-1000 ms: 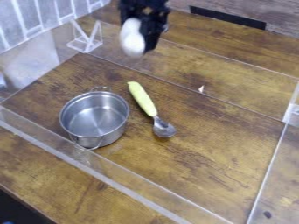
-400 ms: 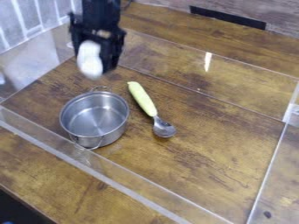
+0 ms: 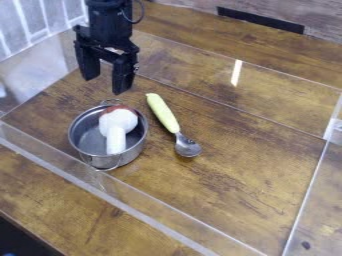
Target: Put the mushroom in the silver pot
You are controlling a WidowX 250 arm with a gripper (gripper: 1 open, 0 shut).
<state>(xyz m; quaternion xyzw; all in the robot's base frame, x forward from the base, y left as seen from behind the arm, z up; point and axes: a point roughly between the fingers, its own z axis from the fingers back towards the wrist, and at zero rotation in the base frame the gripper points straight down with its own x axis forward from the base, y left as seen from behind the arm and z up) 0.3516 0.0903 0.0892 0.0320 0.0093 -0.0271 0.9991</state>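
Note:
The mushroom [image 3: 118,130] lies inside the silver pot [image 3: 94,148], its white stem toward the front and its reddish cap toward the back rim. The pot stands at the left of the wooden table. My gripper [image 3: 104,76] hangs above and behind the pot, pointing down, with its two dark fingers apart and nothing between them.
A metal spoon with a yellow-green handle [image 3: 166,117] lies just right of the pot. Clear acrylic walls [image 3: 160,228] fence the work area. A clear stand [image 3: 60,40] sits at the back left.
The gripper moved left and down over the pot with the mushroom, then opened. The mushroom dropped from the fingers into the pot.

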